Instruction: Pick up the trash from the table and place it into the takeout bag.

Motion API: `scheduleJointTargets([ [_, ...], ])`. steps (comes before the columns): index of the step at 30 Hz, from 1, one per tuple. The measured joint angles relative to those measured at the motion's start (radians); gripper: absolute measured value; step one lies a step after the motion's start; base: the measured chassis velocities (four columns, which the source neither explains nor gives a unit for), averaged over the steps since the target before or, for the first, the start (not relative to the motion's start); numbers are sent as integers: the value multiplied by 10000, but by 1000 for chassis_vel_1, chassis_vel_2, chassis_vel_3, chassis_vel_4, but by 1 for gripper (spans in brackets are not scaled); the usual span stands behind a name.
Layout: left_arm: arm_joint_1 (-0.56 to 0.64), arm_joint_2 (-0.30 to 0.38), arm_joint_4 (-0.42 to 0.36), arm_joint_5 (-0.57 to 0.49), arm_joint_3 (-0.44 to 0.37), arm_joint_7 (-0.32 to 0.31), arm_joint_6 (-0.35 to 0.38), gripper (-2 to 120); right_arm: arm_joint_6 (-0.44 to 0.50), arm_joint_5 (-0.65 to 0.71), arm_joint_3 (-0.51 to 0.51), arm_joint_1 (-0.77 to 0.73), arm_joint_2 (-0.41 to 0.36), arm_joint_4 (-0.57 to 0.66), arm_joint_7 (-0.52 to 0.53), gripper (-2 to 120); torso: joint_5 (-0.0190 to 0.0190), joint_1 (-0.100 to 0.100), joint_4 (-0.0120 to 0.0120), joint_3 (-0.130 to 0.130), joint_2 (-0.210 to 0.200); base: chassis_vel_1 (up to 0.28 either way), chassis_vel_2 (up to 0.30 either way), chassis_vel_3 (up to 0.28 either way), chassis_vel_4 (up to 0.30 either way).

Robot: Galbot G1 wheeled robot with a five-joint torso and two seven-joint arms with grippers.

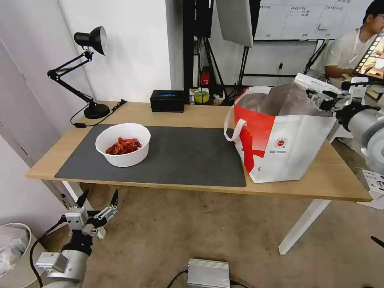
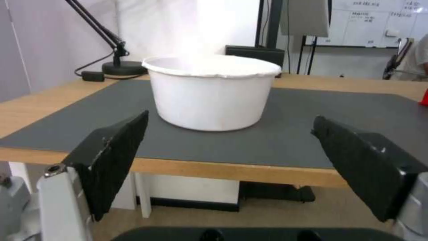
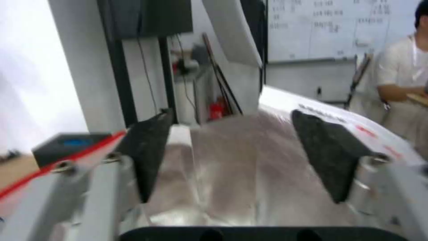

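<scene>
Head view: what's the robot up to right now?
It's clearing trash off the table into the takeout bag. The right gripper is at the bag's open top, fingers apart and empty, over the foil lining. The left gripper is open, low in front of the table edge, facing the white bowl of red shells, which sits untouched on the dark grey mat.

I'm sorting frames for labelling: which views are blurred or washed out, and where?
Head view: sharp, evenly lit, the bowl and bag clear. Left wrist view: glare above the bowl's rim bleaches the wall behind. Right wrist view: smeared throughout, the bag's foil lining soft and streaky.
</scene>
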Motion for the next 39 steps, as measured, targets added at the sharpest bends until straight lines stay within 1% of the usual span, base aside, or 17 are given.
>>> scheduleJointTargets([
  [2, 4, -19, 0, -2, -27, -8, 7, 100, 1025, -308, -242, 2, 250, -45, -558, 84, 1, 0, 1, 0, -1, 0, 0, 0, 0],
  [3, 4, -19, 0, -2, -27, -8, 7, 100, 1025, -308, -242, 2, 250, -45, -558, 84, 1, 0, 1, 0, -1, 0, 0, 0, 0],
  [5, 50, -43, 18, -4, -49, -15, 10, 100, 2410, -895, -485, -4, 494, -193, -1637, 95, 1, 1, 1, 0, -1, 0, 0, 0, 0],
  [6, 50, -43, 18, -4, -49, -15, 10, 100, 2410, -895, -485, -4, 494, -193, -1637, 95, 1, 1, 1, 0, -1, 0, 0, 0, 0],
  [7, 79, -46, 22, -4, -51, -18, 10, 100, 2835, -1064, -554, -37, 561, -204, -1961, 98, 0, 1, 3, 0, -1, 0, 0, 0, 0],
  [8, 118, -47, 23, -4, -56, -21, 10, 100, 3327, -1204, -604, -156, 662, -131, -2332, 99, 0, 1, 3, 0, 0, 0, 0, 0, 0],
  [9, 118, -47, 23, -4, -56, -21, 10, 100, 3327, -1204, -604, -156, 662, -131, -2332, 99, 0, 1, 3, 0, 0, 0, 0, 0, 0],
  [11, 135, -47, 23, -7, -85, -30, 9, 100, 3957, -1444, -625, -551, 881, 219, -2769, 100, 0, 0, 1, 0, -1, 0, 0, 0, 0],
  [13, 137, -48, 23, -18, -95, -36, 9, 100, 4143, -1585, -626, -717, 967, 356, -2871, 100, -1, 0, 0, 0, 0, 0, 0, 0, 0],
  [16, 111, 7, 0, -65, -101, -76, 15, 100, 4840, -2378, -608, -1520, 1310, 798, -3254, 100, 1, 1, 2, 0, -1, 0, 0, 0, 0],
  [19, 67, 60, -14, -89, -86, -156, 50, 100, 5181, -2931, -396, -2141, 1509, 1036, -3598, 100, 0, 0, 1, 0, 0, 0, 0, 0, 0],
  [25, -7, 173, -55, -130, 32, -349, 186, 100, 5333, -3466, 202, -3356, 1918, 1432, -3957, 100, 0, 0, -1, -1, 1, 0, 0, 0, 0],
  [31, -66, 212, -28, -96, 285, -380, 224, 100, 5385, -3834, 1270, -4949, 2835, 1759, -4144, 100, 1, 0, -1, -1, 0, 0, 0, 0, 0],
  [32, -66, 212, -28, -96, 285, -380, 224, 100, 5385, -3834, 1270, -4949, 2835, 1759, -4144, 100, 1, 0, -1, -1, 0, 0, 0, 0, 0],
  [34, -99, 209, 25, -53, 398, -381, 226, 100, 5485, -4220, 1830, -5880, 3338, 1871, -4375, 100, 1, 0, 0, 0, 0, 0, 0, 0, 0],
  [35, -99, 209, 25, -53, 398, -381, 226, 100, 5485, -4220, 1830, -5880, 3338, 1871, -4375, 100, 1, 0, 0, 0, 0, 0, 0, 0, 0],
  [39, -146, 200, 52, -31, 495, -382, 226, 100, 5550, -4683, 2363, -6936, 3893, 2040, -4475, 100, 1, 0, 0, -1, 0, 0, 0, 0, 0],
])
